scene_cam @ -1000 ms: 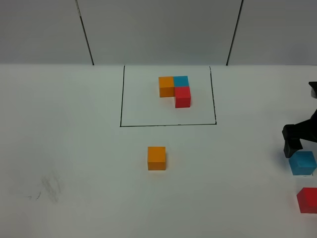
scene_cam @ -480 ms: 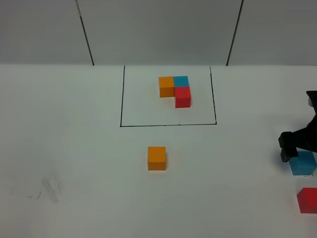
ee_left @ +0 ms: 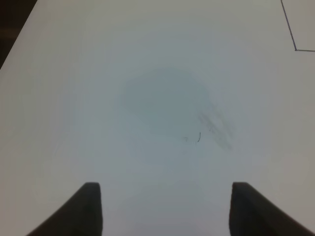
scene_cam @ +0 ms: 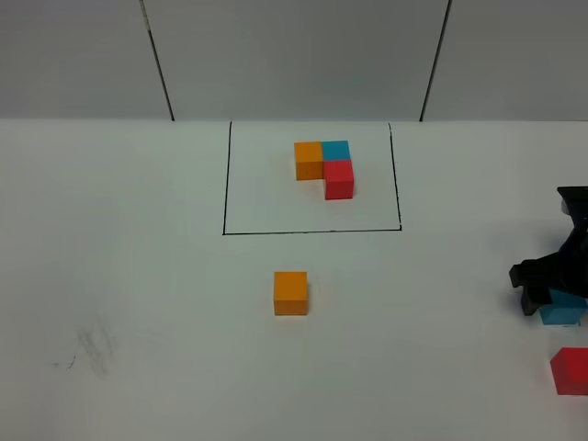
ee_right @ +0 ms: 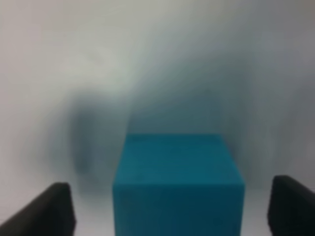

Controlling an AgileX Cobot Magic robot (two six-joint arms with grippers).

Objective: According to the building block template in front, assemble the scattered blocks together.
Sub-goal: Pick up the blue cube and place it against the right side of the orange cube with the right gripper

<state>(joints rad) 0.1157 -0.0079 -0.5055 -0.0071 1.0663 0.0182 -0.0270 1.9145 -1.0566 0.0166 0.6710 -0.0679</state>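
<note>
Right gripper down over small matte blue cube at right edge of white table, jaws apart straddling it, not touching: set for grasp. Left gripper empty, jaws apart. Outlined orange-blue-red L-shaped cube template far centre; loose orange cube near outline, awaiting neighbours.

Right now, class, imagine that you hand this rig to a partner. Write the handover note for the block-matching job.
Left gripper: open, empty, over bare table.
Right gripper: open, straddling the blue block at far right, gaps on both sides, no grip yet.
Orange block: alone, in front of the outlined template.
Red block: far right, in front of the blue one.
Done: nothing joined.
Left: place blue right of orange, then red in front of blue.
</note>
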